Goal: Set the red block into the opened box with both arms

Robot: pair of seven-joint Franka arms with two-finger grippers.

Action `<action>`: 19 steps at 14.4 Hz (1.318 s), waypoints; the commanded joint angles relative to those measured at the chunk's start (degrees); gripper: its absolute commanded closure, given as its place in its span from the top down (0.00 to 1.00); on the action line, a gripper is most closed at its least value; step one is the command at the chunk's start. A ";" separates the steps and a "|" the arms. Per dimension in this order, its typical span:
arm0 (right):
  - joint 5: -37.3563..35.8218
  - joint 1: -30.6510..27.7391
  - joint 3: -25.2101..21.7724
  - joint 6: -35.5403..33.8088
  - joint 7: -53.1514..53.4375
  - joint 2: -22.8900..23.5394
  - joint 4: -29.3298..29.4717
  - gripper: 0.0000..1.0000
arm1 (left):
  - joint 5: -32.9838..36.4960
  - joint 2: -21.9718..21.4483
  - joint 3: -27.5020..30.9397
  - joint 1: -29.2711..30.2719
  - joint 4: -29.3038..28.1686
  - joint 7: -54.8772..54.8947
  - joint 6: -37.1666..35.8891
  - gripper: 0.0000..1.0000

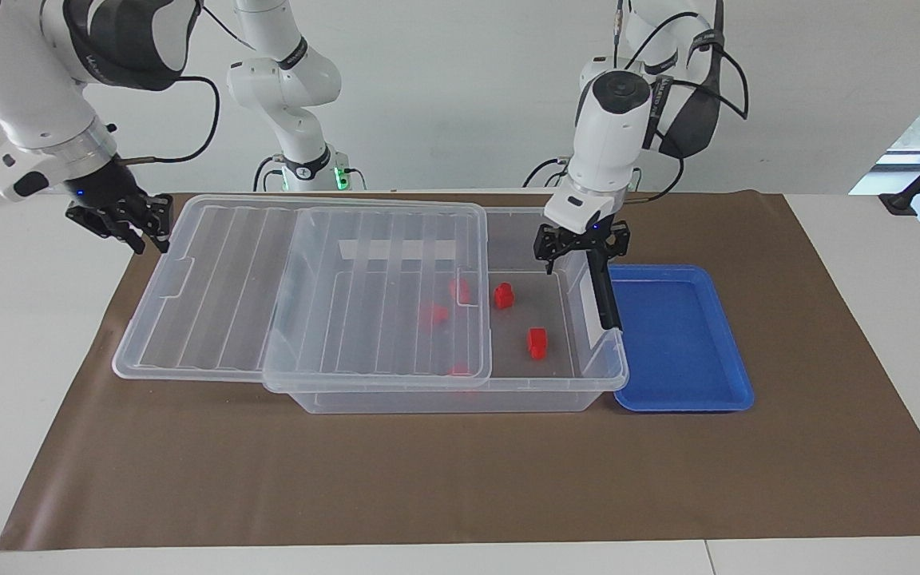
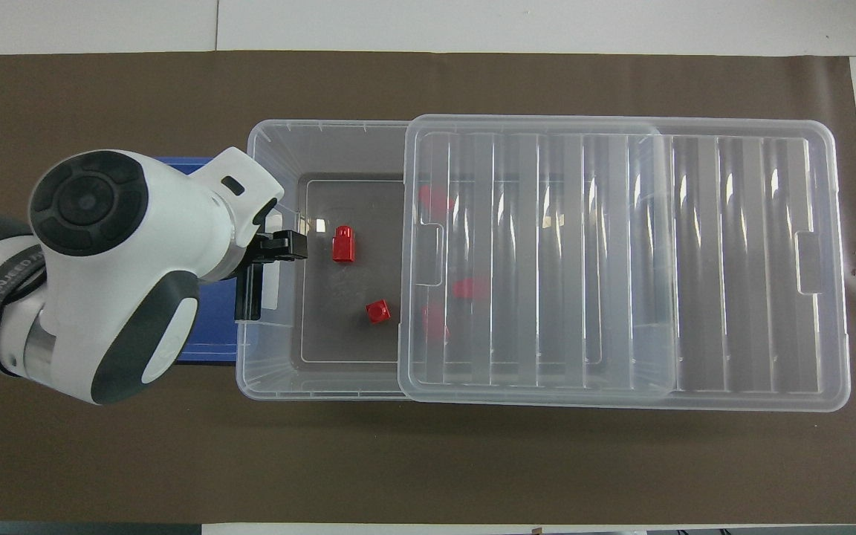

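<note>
Clear storage box (image 1: 460, 395) sits mid-mat, and everything here is placed relative to it. Its ribbed clear lid (image 1: 300, 295) is slid toward the right arm's end, so it covers most of the box and overhangs that end; the part of the box toward the left arm's end is uncovered.

Red block (image 1: 537, 342) lies on the box floor in the uncovered part, touching nothing. A 2nd red block (image 1: 503, 295) is also on the floor there, closer to the robots and closer to the lid edge. More red blocks (image 1: 436, 313) show blurred through the lid; count unclear.

Left gripper (image 1: 581, 246) hangs above the box's rim at the left arm's end, w/ fingers spread, empty, clear of both uncovered blocks. In overhead view the left gripper (image 2: 279, 247) shows over that same end wall, next to the black latch (image 2: 248, 291).

Right gripper (image 1: 118, 217) is up in the air just off the lid's overhanging end, not touching the lid; pincer clenched, nothing in it. In overhead view only a bit of it shows at the frame edge.

Blue tray (image 1: 680, 343) touches the box at the left arm's end, nothing in it. Brown mat (image 1: 460, 479) lies under the box & tray.
</note>
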 commanded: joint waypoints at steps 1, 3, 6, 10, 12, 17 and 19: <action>0.18 -0.23 -1.77 4.23 -1.03 -0.22 -3.57 0.00 | -1.26 -0.69 -0.08 5.27 0.27 6.24 -1.18 1.00; 0.35 -0.58 -2.04 9.67 -1.03 0.31 -7.61 0.00 | -3.55 -0.69 -0.08 8.97 2.03 9.94 -1.79 1.00; 0.35 -0.40 -2.04 14.27 -1.03 0.49 -12.73 0.00 | -3.64 -0.51 -0.08 12.31 6.06 14.06 -5.65 1.00; 0.35 -0.23 -1.95 14.36 -0.59 0.93 -12.82 0.00 | -3.64 -0.51 0.01 14.69 11.95 19.96 -13.64 1.00; 0.53 -0.14 -1.86 14.36 -0.59 0.84 -12.91 0.00 | -3.64 -0.42 0.18 14.87 14.94 20.23 -17.17 1.00; 1.06 0.03 -1.34 14.09 -0.15 0.84 -12.91 0.00 | -3.73 -0.68 0.71 15.14 18.12 21.64 -22.80 1.00; 1.06 0.30 -0.90 14.01 1.78 0.84 -12.91 0.00 | -3.64 -2.00 0.62 15.14 16.64 21.64 -23.15 1.00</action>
